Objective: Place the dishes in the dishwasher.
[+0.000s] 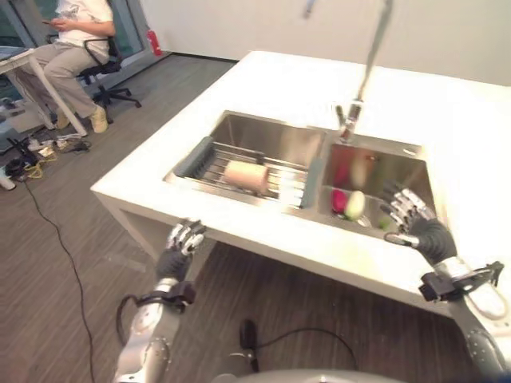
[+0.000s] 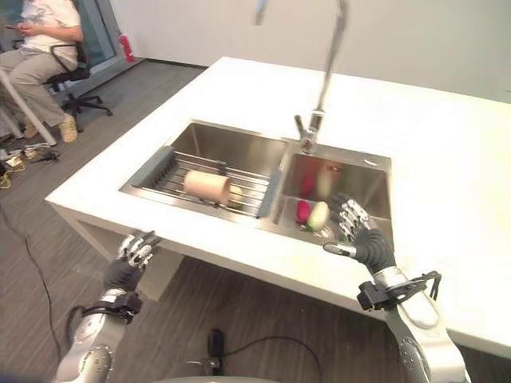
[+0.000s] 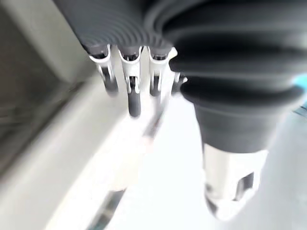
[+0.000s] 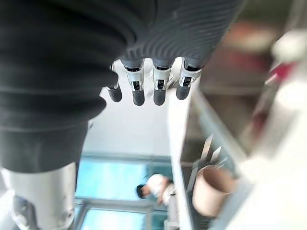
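A tan cup [image 1: 246, 175] lies on its side on a wire rack [image 2: 170, 173] in the left basin of a steel double sink [image 1: 239, 121]. In the right basin sit a red item [image 1: 338, 199] and a pale green one [image 1: 354, 205], side by side near the front wall. My right hand [image 1: 417, 222] hovers over the front edge of the right basin, just right of those two items, open with fingers spread and empty. My left hand [image 1: 182, 242] hangs below the counter's front edge, left of the sink, open and holding nothing. The right wrist view looks past its fingers [image 4: 138, 94] to the tan cup [image 4: 211, 189].
A tall faucet [image 1: 363, 72] rises behind the divider between the basins. The white counter [image 1: 455, 120] spreads wide to the right and back. At the far left a person [image 1: 76, 36] sits on an office chair, with cables on the floor nearby.
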Motion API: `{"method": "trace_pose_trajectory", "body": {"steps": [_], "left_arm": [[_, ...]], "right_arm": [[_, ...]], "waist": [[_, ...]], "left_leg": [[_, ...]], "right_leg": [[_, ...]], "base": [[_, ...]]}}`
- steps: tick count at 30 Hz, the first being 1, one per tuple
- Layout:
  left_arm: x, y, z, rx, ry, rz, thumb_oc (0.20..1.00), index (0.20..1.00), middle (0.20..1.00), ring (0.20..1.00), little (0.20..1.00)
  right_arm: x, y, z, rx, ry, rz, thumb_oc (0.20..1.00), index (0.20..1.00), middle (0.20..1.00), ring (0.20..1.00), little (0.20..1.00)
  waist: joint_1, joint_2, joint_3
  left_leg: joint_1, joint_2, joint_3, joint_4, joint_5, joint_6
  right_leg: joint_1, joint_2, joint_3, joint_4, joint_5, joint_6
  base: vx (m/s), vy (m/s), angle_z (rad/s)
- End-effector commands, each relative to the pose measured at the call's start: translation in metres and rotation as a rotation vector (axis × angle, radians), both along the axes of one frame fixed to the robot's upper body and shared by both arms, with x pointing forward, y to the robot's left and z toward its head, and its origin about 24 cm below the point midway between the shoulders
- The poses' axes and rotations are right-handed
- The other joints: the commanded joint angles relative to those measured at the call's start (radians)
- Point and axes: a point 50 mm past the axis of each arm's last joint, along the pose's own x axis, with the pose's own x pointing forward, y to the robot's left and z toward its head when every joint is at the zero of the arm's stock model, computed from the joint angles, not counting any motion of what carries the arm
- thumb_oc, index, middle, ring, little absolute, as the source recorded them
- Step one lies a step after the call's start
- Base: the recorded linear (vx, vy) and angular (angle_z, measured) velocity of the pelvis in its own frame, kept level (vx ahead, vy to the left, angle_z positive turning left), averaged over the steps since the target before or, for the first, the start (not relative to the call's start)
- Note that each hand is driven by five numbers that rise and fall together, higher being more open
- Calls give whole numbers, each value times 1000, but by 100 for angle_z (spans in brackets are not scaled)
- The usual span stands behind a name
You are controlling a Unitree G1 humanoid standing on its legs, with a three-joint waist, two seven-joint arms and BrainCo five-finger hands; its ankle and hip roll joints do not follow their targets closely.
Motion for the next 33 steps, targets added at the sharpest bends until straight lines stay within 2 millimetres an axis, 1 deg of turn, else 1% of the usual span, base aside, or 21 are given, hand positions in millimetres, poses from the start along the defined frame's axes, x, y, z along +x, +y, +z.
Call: {"method": "trace_pose_trajectory", "body": {"steps": [1, 2, 3, 4, 5, 7, 8, 10, 11, 12, 13, 18, 20, 21, 22, 24, 25, 26, 27, 29, 33], "left_arm": [[14, -9, 67, 25, -375, -127, 1000, 1000, 1000, 1000, 1000], [13, -8, 77, 45, -421, -147, 1000, 1000, 1000, 1000, 1000], [10, -6, 86, 79, -475, -149, 1000, 1000, 1000, 1000, 1000], [8, -5, 90, 90, -495, -153, 1000, 1000, 1000, 1000, 1000], [5, -3, 99, 133, -540, -133, 1000, 1000, 1000, 1000, 1000], [2, -1, 108, 150, -580, -137, 1000, 1000, 1000, 1000, 1000], [2, -1, 114, 149, -601, -151, 1000, 1000, 1000, 1000, 1000], [1, -6, 119, 151, -626, -187, 1000, 1000, 1000, 1000, 1000], [1, -8, 120, 151, -636, -207, 1000, 1000, 1000, 1000, 1000], [1, -11, 121, 151, -645, -222, 1000, 1000, 1000, 1000, 1000], [1, -16, 123, 153, -662, -244, 1000, 1000, 1000, 1000, 1000], [3, -17, 119, 111, -638, -234, 1000, 1000, 1000, 1000, 1000], [3, -20, 118, 97, -629, -235, 1000, 1000, 1000, 1000, 1000], [2, -22, 119, 89, -638, -233, 1000, 1000, 1000, 1000, 1000], [0, -21, 118, 99, -634, -212, 1000, 1000, 1000, 1000, 1000], [-3, -17, 115, 135, -623, -185, 1000, 1000, 1000, 1000, 1000], [-3, -17, 116, 166, -618, -172, 1000, 1000, 1000, 1000, 1000], [-2, -16, 116, 181, -616, -165, 1000, 1000, 1000, 1000, 1000], [-1, -15, 117, 204, -613, -163, 1000, 1000, 1000, 1000, 1000], [1, -17, 119, 236, -615, -164, 1000, 1000, 1000, 1000, 1000], [0, -17, 120, 339, -601, -132, 1000, 1000, 1000, 1000, 1000]], "right_arm": [[16, -4, 19, 65, -135, -46, 1000, 1000, 1000, 1000, 1000], [15, -2, 17, 65, -132, -52, 1000, 1000, 1000, 1000, 1000], [16, 2, 14, 65, -125, -36, 1000, 1000, 1000, 1000, 1000], [16, 3, 13, 65, -124, -32, 1000, 1000, 1000, 1000, 1000], [18, 9, 11, 75, -118, 7, 1000, 1000, 1000, 1000, 1000], [20, 11, 10, 76, -110, 16, 1000, 1000, 1000, 1000, 1000], [21, 11, 10, 73, -102, 9, 1000, 1000, 1000, 1000, 1000], [24, 10, 11, 72, -103, -11, 1000, 1000, 1000, 1000, 1000], [24, 9, 11, 74, -107, -21, 1000, 1000, 1000, 1000, 1000], [24, 8, 12, 76, -111, -26, 1000, 1000, 1000, 1000, 1000], [25, 7, 13, 74, -118, -38, 1000, 1000, 1000, 1000, 1000], [26, 5, 12, 87, -107, -91, 1000, 1000, 1000, 1000, 1000], [25, 2, 9, 76, -91, -113, 1000, 1000, 1000, 1000, 1000], [26, -1, 11, 54, -94, -125, 1000, 1000, 1000, 1000, 1000], [29, -2, 16, 56, -100, -127, 1000, 1000, 1000, 1000, 1000], [31, -2, 18, 62, -113, -132, 1000, 1000, 1000, 1000, 1000], [29, -3, 19, 74, -119, -138, 1000, 1000, 1000, 1000, 1000], [28, -3, 18, 80, -119, -142, 1000, 1000, 1000, 1000, 1000], [27, -3, 17, 90, -120, -145, 1000, 1000, 1000, 1000, 1000], [25, -2, 15, 89, -116, -144, 1000, 1000, 1000, 1000, 1000], [21, -4, 16, 86, -114, -140, 1000, 1000, 1000, 1000, 1000]], "waist": [[35, 0, 23], [36, 5, 24], [38, 19, 29], [41, 21, 32], [50, 31, 38], [54, 34, 41], [51, 29, 42], [48, 18, 40], [49, 14, 40], [48, 13, 40], [44, 13, 36], [13, 25, 7], [4, 27, 15], [15, 21, 32], [25, 20, 35], [36, 24, 32], [25, 35, 24], [19, 40, 19], [9, 44, 12], [-2, 43, 13], [-6, 26, 26]], "left_leg": [[141, 184, -49, -34, -33, -201], [168, 171, -41, -47, -39, -188], [214, 168, -11, -74, -44, -179], [227, 166, 0, -84, -45, -177], [259, 170, 46, -102, -53, -174], [279, 167, 69, -118, -65, -172], [289, 152, 74, -119, -77, -166], [291, 138, 74, -119, -85, -167], [287, 136, 82, -119, -86, -170], [284, 137, 87, -119, -83, -172], [277, 138, 91, -119, -78, -175], [292, 126, 120, -119, -83, -174], [278, 127, 143, -38, -59, -200], [196, 150, 82, 104, -2, -243], [183, 164, 38, 64, -11, -246], [219, 149, -18, -18, -53, -217], [254, 148, -20, -96, -58, -204], [266, 147, -15, -115, -62, -201], [278, 138, -19, -119, -79, -194], [289, 127, -13, -119, -96, -184], [299, 108, -11, -119, -118, -160]], "right_leg": [[-129, -63, -21, -189, 315, 51], [-164, -79, -61, -118, 347, 47], [-212, -95, -123, -29, 380, 40], [-225, -99, -137, -9, 384, 38], [-240, -101, -214, 27, 385, 38], [-237, -61, -254, -1, 350, 39], [-238, -8, -273, -33, 323, 36], [-237, 52, -287, -99, 315, 19], [-230, 66, -299, -137, 307, 10], [-222, 68, -303, -164, 311, 4], [-214, 73, -289, -206, 318, -1], [-185, 101, -221, -274, 331, -17], [-169, 105, -199, -292, 335, -32], [-157, 100, -173, -308, 348, -43], [-158, 94, -144, -312, 352, -33], [-170, 79, -107, -312, 359, -18], [-183, 78, -94, -312, 360, -10], [-191, 76, -93, -312, 365, -4], [-204, 69, -96, -312, 375, 8], [-216, 61, -98, -306, 383, 18], [-241, 48, -103, -287, 397, 36]], "base": [[203, 288, 75], [204, 337, 91], [173, 304, 71], [133, 267, -7], [96, 172, -46], [95, 120, -96], [99, 50, -85], [99, -26, -30], [60, -84, -4], [19, -122, -22], [8, -130, -27], [69, -116, 2], [55, -68, -12], [44, 32, -13], [77, 115, -22], [95, 212, -60], [63, 207, -95], [58, 237, -83], [49, 201, -58], [61, 216, -27], [25, 151, -33]]}}
